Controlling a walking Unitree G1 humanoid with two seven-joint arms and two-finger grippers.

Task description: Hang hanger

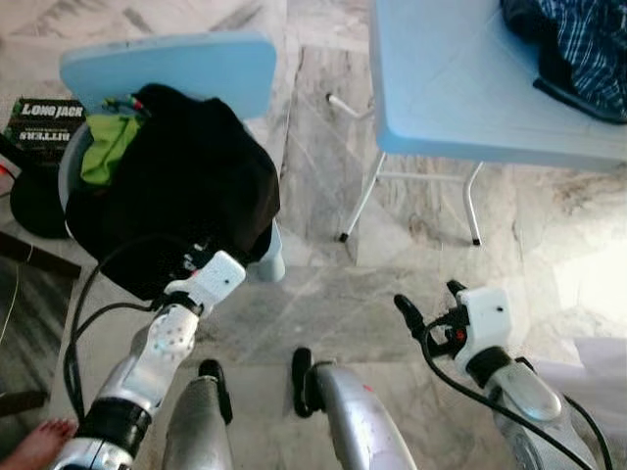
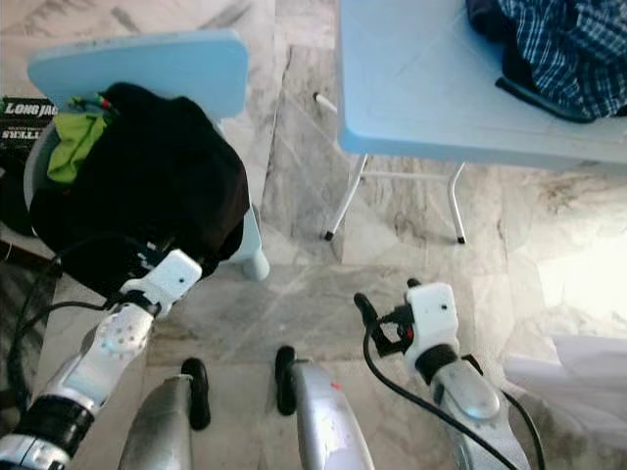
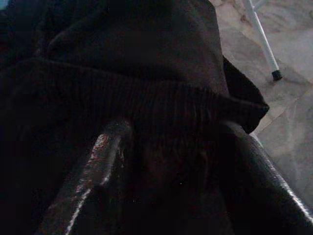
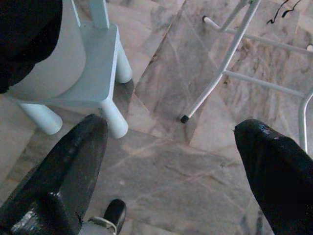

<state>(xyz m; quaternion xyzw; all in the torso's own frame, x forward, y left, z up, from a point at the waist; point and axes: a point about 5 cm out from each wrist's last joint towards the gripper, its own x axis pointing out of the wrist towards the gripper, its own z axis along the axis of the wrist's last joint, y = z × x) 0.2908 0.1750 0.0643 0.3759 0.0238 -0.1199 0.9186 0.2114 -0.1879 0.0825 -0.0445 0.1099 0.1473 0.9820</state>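
Left hand (image 3: 166, 161) spread against black garment (image 1: 186, 186), perhaps gripping; right hand (image 4: 171, 161) apart; box (image 1: 44, 119) reads "LONGJACK".

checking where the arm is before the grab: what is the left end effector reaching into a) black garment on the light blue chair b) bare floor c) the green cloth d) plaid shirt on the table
a, the left end effector has its fingers spread against the ribbed edge of the black garment piled on the light blue chair.
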